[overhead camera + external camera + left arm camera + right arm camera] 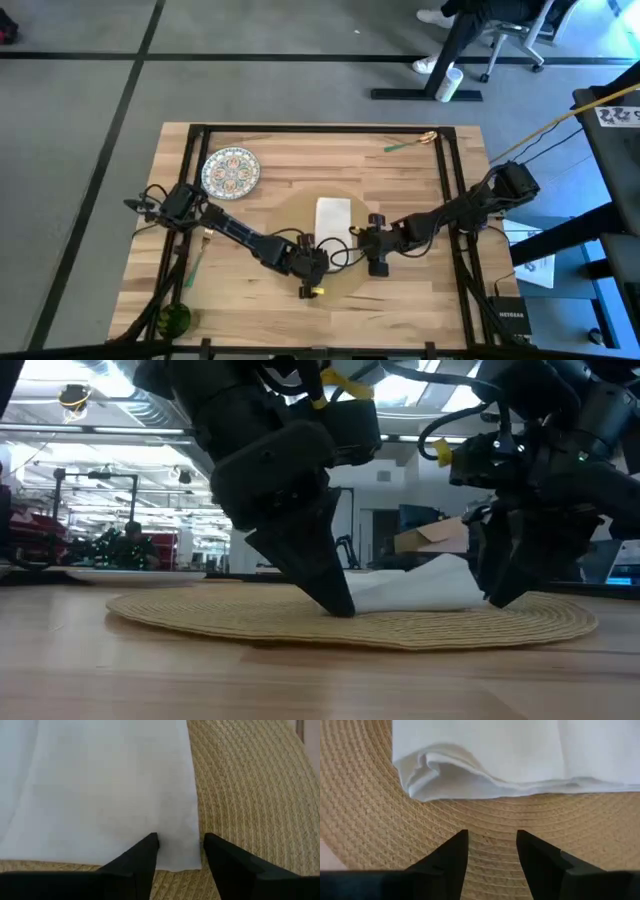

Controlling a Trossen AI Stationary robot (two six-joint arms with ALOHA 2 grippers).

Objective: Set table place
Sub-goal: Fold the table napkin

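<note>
Two grippers work low over the round tan placemat [335, 245] that lies flat near the middle of the wooden desk [300, 160], a white napkin [333, 215] resting on it. Left gripper [180, 852] is down at the napkin's near corner, its fingers apart with one tip on the cloth and the other on the woven mat. Right gripper [491, 851] hangs just short of the napkin's folded edge, fingers apart and empty, while a patterned plate [231, 170] sits off toward the desk's far left corner.

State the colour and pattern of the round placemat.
The placemat is plain tan, woven in concentric rings; the right wrist view shows it best.
</note>
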